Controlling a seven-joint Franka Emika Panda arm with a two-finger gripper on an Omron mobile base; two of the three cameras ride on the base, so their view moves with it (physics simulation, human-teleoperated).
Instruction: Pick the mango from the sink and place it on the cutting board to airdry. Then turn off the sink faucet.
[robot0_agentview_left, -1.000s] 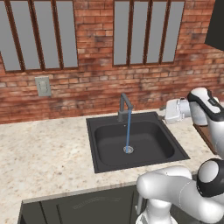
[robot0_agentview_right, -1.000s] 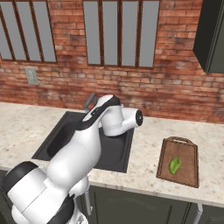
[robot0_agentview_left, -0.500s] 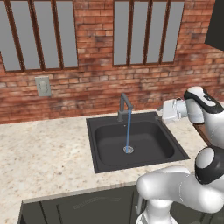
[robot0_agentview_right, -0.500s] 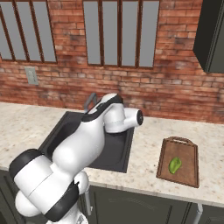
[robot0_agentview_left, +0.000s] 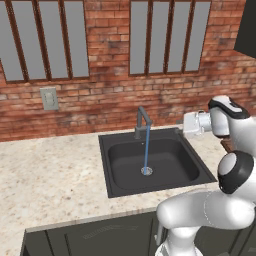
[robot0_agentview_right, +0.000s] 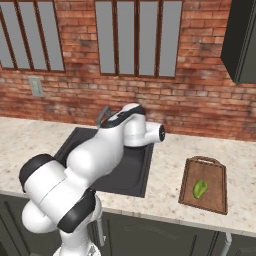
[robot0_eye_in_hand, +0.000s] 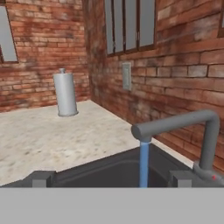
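— Dark sink (robot0_agentview_left: 115, 185) set in a speckled pale counter (robot0_agentview_left: 50, 175), middle of the scene. Round silver drain (robot0_agentview_left: 146, 171) on the basin floor.

— And at the far rim?

— Grey sink faucet (robot0_agentview_left: 142, 121), angular spout reaching toward the near side. Thin blue stream of water (robot0_agentview_left: 147, 147) falling straight onto the drain.

— Right side?

— White arm (robot0_agentview_left: 220, 200) rising from the near right corner, curving up past the sink's right edge. Wrist end (robot0_agentview_left: 196, 123) pointing left, level with the faucet, apart from it. Fingers not discernible.

— Behind all that?

— Red brick wall (robot0_agentview_left: 110, 95), two barred windows (robot0_agentview_left: 42, 40), a pale wall outlet (robot0_agentview_left: 49, 98) far left.
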